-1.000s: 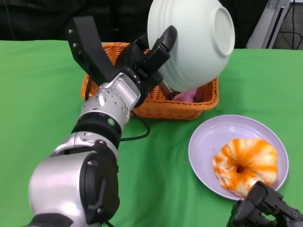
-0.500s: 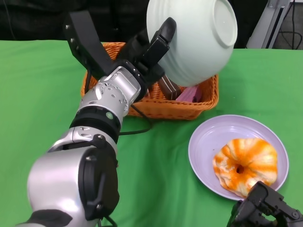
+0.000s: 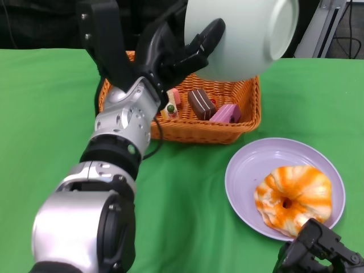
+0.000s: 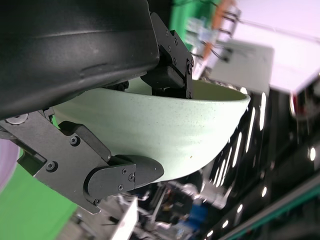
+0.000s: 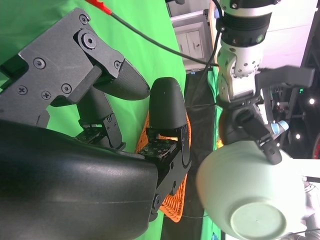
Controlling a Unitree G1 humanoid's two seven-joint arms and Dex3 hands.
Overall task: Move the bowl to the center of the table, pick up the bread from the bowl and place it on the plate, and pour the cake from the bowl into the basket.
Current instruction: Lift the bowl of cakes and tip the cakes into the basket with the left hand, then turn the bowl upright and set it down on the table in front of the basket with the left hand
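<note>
My left hand (image 3: 170, 51) grips the pale green bowl (image 3: 244, 34) by its rim and holds it tipped over, high above the orange wicker basket (image 3: 187, 128). Cake pieces lie in the basket: a brown one (image 3: 202, 103), a pink one (image 3: 226, 112) and a small one (image 3: 170, 105). The left wrist view shows the bowl (image 4: 160, 130) clamped between my fingers (image 4: 125, 175). The orange-and-white bread (image 3: 294, 196) rests on the lilac plate (image 3: 244, 170). My right hand (image 3: 318, 250) sits low beside the plate, holding nothing. The right wrist view shows the bowl (image 5: 245, 195) with its base facing the camera.
A green cloth (image 3: 45, 114) covers the table. The basket stands at the back centre, the plate at the front right. Beyond the table's far edge are dark equipment and a white cabinet (image 5: 192, 37).
My left hand has lifted the bowl higher and further right, off the basket. The cake pieces in the basket, hidden before by the bowl, now show.
</note>
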